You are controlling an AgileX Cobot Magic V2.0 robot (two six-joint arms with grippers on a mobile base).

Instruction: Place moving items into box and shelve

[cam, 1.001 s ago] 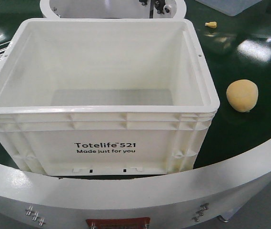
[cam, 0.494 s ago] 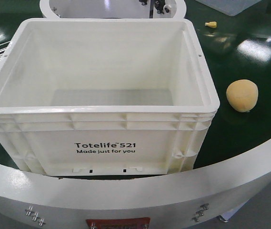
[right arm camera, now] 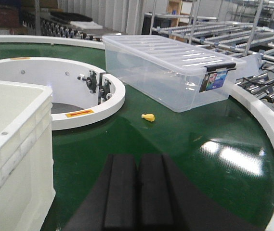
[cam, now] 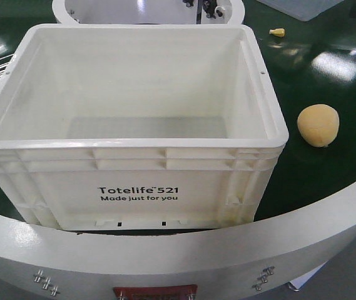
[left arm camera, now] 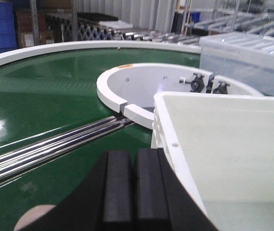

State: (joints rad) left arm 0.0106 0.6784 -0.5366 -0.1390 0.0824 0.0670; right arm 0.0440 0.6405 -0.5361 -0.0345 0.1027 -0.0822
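Moving items: I see the pale bun (cam: 318,125) lying on the green belt (cam: 328,181), near the box's right side and apart from it. A blurred pinkish lump (left arm camera: 33,216) sits at the left wrist view's lower edge.
Box: the white tote (cam: 134,145) stands upright, open-topped, at the belt's near edge.
Left gripper (left arm camera: 133,187): pads pressed together, nothing between them. Held high and level outside the tote's left wall, beside the steel rails (left arm camera: 45,149).
Right gripper (right arm camera: 137,192): pads pressed together, gripping nothing. High over the belt right of the tote, aimed toward the clear lidded bin (right arm camera: 170,67).
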